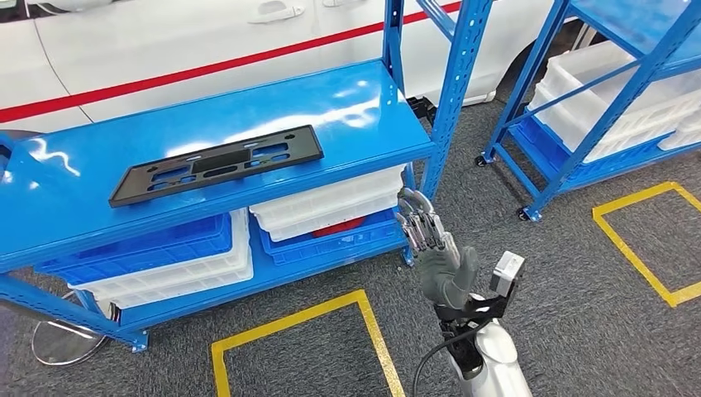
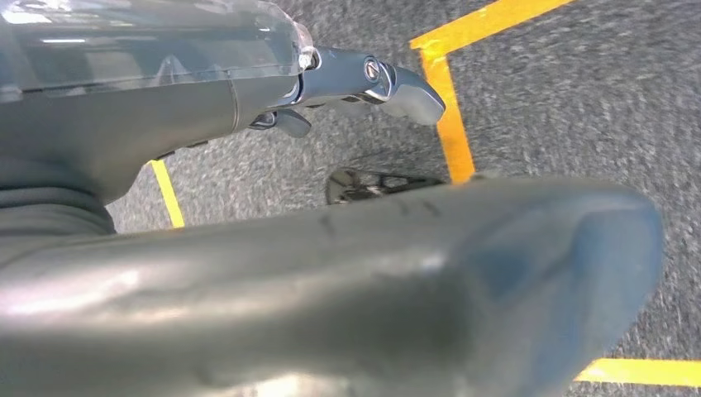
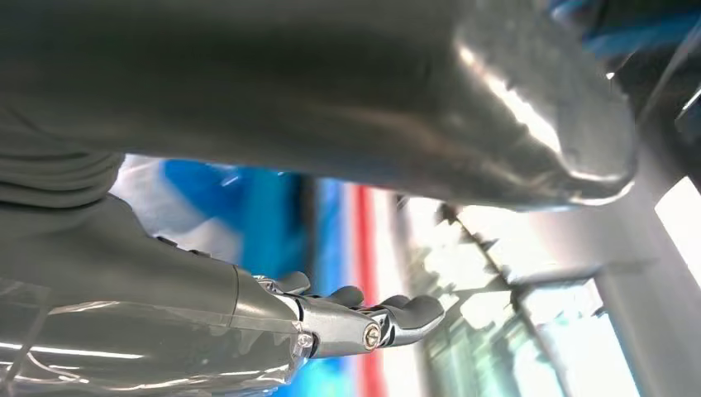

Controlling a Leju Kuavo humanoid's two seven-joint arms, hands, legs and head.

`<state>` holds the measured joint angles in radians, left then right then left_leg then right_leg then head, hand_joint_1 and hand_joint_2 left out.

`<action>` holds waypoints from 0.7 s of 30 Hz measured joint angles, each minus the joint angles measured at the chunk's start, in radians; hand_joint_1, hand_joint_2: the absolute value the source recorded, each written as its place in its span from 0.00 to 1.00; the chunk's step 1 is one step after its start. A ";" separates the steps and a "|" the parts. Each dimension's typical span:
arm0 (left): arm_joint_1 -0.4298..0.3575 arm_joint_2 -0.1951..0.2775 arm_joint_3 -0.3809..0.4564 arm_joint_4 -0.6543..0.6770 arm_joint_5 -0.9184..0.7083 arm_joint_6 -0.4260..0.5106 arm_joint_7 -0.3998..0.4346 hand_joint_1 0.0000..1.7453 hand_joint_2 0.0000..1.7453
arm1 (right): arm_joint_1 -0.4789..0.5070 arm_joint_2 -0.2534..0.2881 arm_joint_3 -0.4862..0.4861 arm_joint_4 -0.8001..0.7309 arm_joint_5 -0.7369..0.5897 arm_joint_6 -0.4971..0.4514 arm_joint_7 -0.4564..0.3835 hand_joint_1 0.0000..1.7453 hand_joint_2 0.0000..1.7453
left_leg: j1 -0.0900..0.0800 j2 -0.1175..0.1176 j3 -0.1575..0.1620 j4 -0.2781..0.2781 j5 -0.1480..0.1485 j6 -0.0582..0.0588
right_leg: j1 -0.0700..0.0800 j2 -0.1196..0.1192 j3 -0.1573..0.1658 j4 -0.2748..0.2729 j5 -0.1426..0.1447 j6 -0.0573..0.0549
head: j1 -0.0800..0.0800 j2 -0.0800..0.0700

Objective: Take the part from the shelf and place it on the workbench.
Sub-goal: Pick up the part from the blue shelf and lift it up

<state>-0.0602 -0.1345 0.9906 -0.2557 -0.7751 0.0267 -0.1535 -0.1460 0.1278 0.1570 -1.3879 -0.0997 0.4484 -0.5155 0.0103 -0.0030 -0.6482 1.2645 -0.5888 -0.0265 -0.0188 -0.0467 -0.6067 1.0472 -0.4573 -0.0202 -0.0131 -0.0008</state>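
Part (image 1: 216, 165): flat on shelf (image 1: 364, 107) top. Bins (image 1: 326, 207) on tier beneath. Right hand (image 1: 434, 248) before shelf's right post.

Right hand (image 1: 431, 248) raised, fingers straight and apart — empty; left hand (image 2: 364, 83) empty too.

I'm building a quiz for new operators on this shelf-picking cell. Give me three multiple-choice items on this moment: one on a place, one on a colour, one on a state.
1. Where does the black part lie?
A. on the shelf's top board
B. on the floor
C. in a white bin

2. What colour is the shelf?
A. yellow
B. blue
C. grey

3. How is the right robot hand?
A. gripping the black part
B. pressing on a bin
C. open, holding nothing

Key: 1 A, the part lies flat on the top board. 2 B, its boards and posts are blue. 3 C, its fingers are spread in front of the shelf, apart from the part.
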 joint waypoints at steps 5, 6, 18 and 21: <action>-0.019 -0.009 0.048 0.010 -0.037 0.001 -0.005 0.00 0.00 | -0.028 0.002 0.103 -0.132 -0.047 0.047 -0.027 0.00 0.00 | -0.015 0.064 0.083 -0.232 0.113 0.024 | 0.007 -0.037 0.015 -0.001 -0.009 0.017 | 0.001 0.000; -0.022 -0.011 0.059 0.012 -0.045 0.001 -0.006 0.00 0.00 | -0.035 0.003 0.123 -0.158 -0.058 0.056 -0.031 0.00 0.00 | -0.017 0.054 0.081 -0.236 0.115 0.030 | 0.008 -0.046 0.017 -0.003 -0.009 0.022 | 0.000 0.000; -0.039 -0.035 0.162 0.029 -0.109 0.020 0.003 0.00 0.00 | -0.099 0.005 0.314 -0.360 -0.200 0.153 -0.069 0.00 0.00 | -0.020 -0.042 0.094 -0.245 0.124 0.059 | 0.012 0.052 -0.025 0.058 -0.004 0.015 | 0.002 0.000; -0.042 -0.039 0.173 0.031 -0.114 0.023 0.009 0.00 0.00 | -0.102 0.006 0.325 -0.379 -0.208 0.154 -0.063 0.00 0.00 | -0.020 -0.046 0.089 -0.245 0.120 0.046 | 0.017 0.059 -0.001 -0.008 0.010 0.009 | 0.002 0.000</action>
<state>-0.1021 -0.1733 1.1635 -0.2242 -0.8893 0.0499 -0.1446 -0.2481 0.1335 0.4821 -1.7673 -0.3077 0.6020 -0.5785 -0.0098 -0.0492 -0.5587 1.0197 -0.4684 0.0199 -0.0021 0.0119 -0.6074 1.0389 -0.4475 -0.0115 -0.0112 -0.0008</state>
